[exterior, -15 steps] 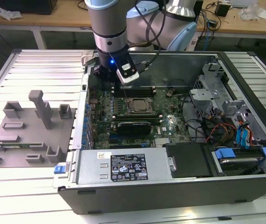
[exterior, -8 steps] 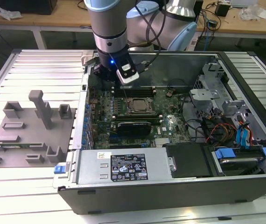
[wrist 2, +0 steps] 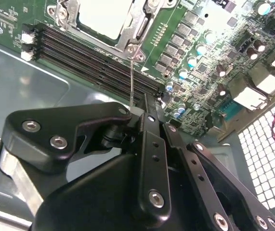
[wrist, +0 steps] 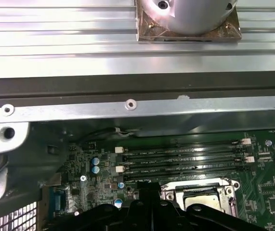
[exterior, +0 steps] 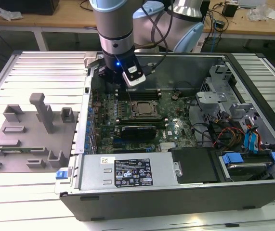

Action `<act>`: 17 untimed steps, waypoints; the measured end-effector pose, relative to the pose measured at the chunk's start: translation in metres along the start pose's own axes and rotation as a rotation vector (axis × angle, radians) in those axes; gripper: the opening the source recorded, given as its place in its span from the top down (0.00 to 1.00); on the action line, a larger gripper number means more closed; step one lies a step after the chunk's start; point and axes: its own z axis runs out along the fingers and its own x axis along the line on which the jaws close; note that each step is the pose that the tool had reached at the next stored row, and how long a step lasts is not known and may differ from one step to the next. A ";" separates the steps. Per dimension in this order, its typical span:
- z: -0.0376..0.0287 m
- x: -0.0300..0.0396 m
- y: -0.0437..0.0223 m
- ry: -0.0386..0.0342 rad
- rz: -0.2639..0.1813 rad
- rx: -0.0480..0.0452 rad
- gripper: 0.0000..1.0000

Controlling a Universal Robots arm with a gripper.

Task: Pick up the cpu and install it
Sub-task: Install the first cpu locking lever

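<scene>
Just above the far edge of the motherboard (exterior: pixel 176 120), in the upper middle of the exterior view, the gripper (exterior: pixel 114 77) hangs inside an open computer case (exterior: pixel 200 202). Its jaws are closed, and nothing can be seen in them. Nearest it lie the dark memory slots (wrist 2: pixel 94 60). Just beyond them the cpu (wrist 2: pixel 103 17), square and silvery-white, sits flat in its metal-framed socket (wrist 2: pixel 132 36), apart from the gripper.

By the look of it the chip is already set in place. Whether the socket is latched down cannot be told — a thin metal rod (wrist 2: pixel 132 82) runs from the frame toward the gripper.

At the exterior view's left a grey fixture (exterior: pixel 31 134) stands on the ribbed table (exterior: pixel 31 77). At lower middle, a black label (exterior: pixel 132 173) with dense white print sits on the power supply box (exterior: pixel 94 171) — none of it legible.
</scene>
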 end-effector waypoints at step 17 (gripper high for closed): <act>0.0032 -0.0218 -0.0034 -0.0052 0.024 0.0019 0.89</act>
